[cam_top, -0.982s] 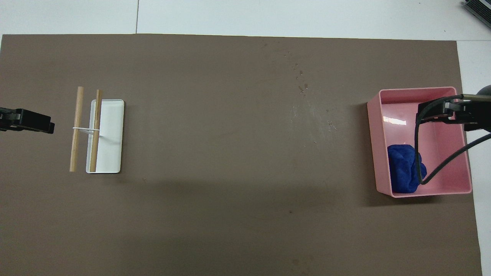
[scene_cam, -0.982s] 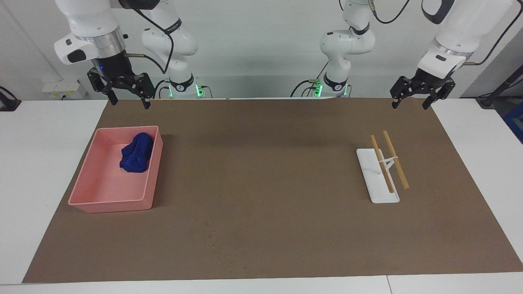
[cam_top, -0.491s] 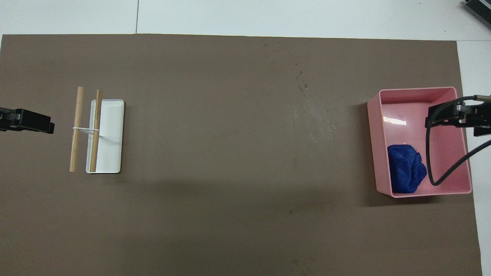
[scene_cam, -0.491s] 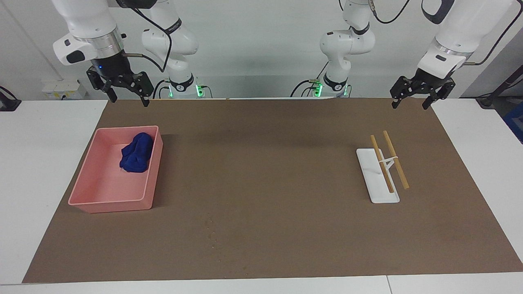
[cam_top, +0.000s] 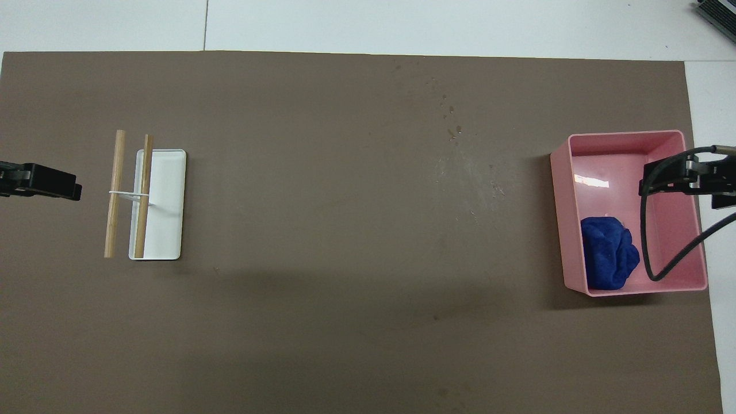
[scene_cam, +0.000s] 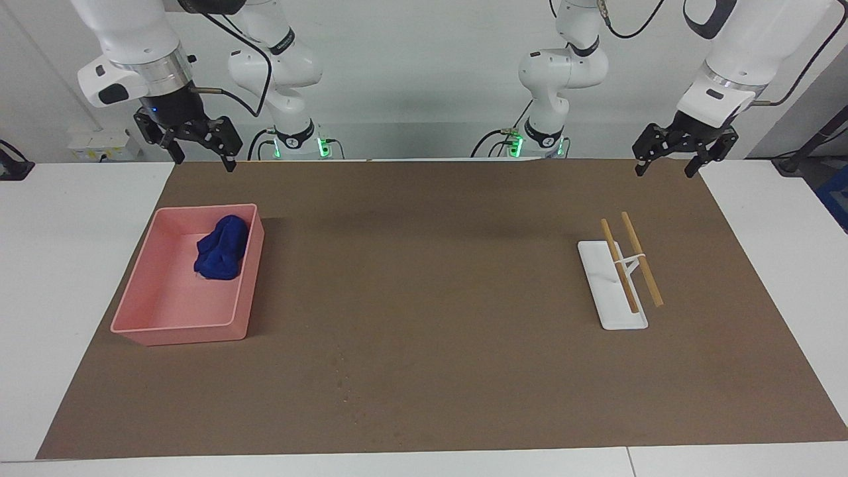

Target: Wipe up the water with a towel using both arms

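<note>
The towel (scene_cam: 222,248), a royal-blue wad, lies in the pink tub (scene_cam: 175,326) at the right arm's end of the table; it also shows in the overhead view (cam_top: 609,253). The water (scene_cam: 343,379) is a faint speckled damp patch on the brown mat, farther from the robots than the tub, and shows in the overhead view (cam_top: 466,172). My right gripper (scene_cam: 204,161) is open and empty, raised high; in the overhead view it (cam_top: 690,172) is over the tub's outer side. My left gripper (scene_cam: 664,171) is open and empty and waits raised at the left arm's end.
A white tray (scene_cam: 613,311) with two wooden sticks (scene_cam: 641,258) on a small rack stands toward the left arm's end; the tray shows in the overhead view (cam_top: 169,207). The brown mat (scene_cam: 430,278) covers most of the white table.
My right gripper has moved slightly toward the right arm's end of the table. The towel stays in the tub. The left arm has not moved.
</note>
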Controlling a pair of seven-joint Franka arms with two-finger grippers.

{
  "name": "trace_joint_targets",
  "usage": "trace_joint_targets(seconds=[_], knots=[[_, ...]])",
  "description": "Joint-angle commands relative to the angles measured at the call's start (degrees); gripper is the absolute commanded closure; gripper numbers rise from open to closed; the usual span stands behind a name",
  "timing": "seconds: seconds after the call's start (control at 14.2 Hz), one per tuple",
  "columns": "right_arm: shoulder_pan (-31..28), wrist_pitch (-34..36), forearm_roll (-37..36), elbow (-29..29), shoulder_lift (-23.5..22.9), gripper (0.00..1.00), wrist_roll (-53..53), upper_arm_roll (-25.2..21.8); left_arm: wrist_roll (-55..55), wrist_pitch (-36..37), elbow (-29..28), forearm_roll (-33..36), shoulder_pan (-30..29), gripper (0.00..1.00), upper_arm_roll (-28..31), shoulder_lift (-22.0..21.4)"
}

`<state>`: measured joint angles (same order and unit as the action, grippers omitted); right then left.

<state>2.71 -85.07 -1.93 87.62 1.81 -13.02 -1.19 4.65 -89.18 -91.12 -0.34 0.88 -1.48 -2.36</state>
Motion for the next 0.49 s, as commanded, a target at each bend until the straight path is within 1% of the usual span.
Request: trace_joint_targets(seconds=[0.0,0.21,0.42], knots=[[-2.4,0.4,0.1,0.0,-0.4,0.0,2.6,2.4,0.5,0.5,-1.2,1.0,0.4,0.0,0.3,-1.2],[-2.0,-1.0,2.5,0.2,-0.7,0.0,2.5,2.4,0.4,1.7,-0.9,1.0,1.1,0.0,0.3,-1.2],[-1.9,-1.0,2.5,0.7,-0.4,0.0,2.6,2.4,0.4,7.1,1.4,0.6,1.0,0.0,0.4,-1.2]])
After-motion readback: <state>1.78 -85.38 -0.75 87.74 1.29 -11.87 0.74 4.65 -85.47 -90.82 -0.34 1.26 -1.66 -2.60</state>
